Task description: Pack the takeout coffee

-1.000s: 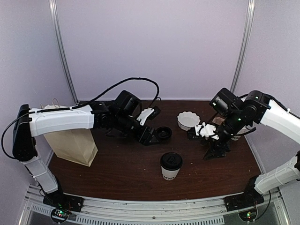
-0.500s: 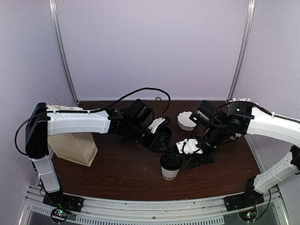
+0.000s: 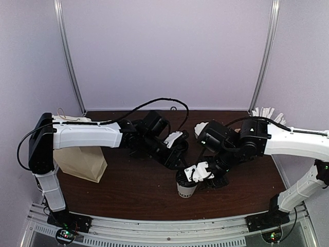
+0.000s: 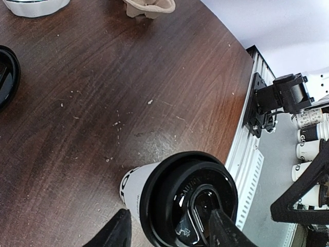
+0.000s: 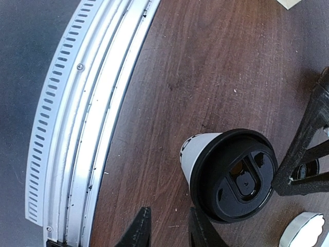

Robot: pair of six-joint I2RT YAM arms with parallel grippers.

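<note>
The takeout coffee (image 3: 186, 188) is a white paper cup with dark letters and a black lid, standing upright near the table's front middle. In the left wrist view the cup (image 4: 180, 203) sits just below my left gripper (image 4: 168, 231). That gripper is open, one finger (image 4: 115, 231) left of the cup wall and the other crossing over the lid. My right gripper (image 5: 170, 230) hovers beside the cup (image 5: 234, 175), on its railing side. Its fingers stand a narrow gap apart with only bare table between them. From above, the right gripper (image 3: 208, 181) hangs right next to the cup.
A brown paper bag (image 3: 79, 159) stands at the left. A white bowl (image 4: 33, 5) and a loose black lid (image 4: 5, 72) lie behind the cup. A cup of white sticks (image 3: 264, 113) is at the back right. The metal rail (image 5: 77, 128) runs along the near edge.
My right arm has swung left from the table's right side to the cup, its jaws narrowing. My left arm has reached further right and nearer, over the cup.
</note>
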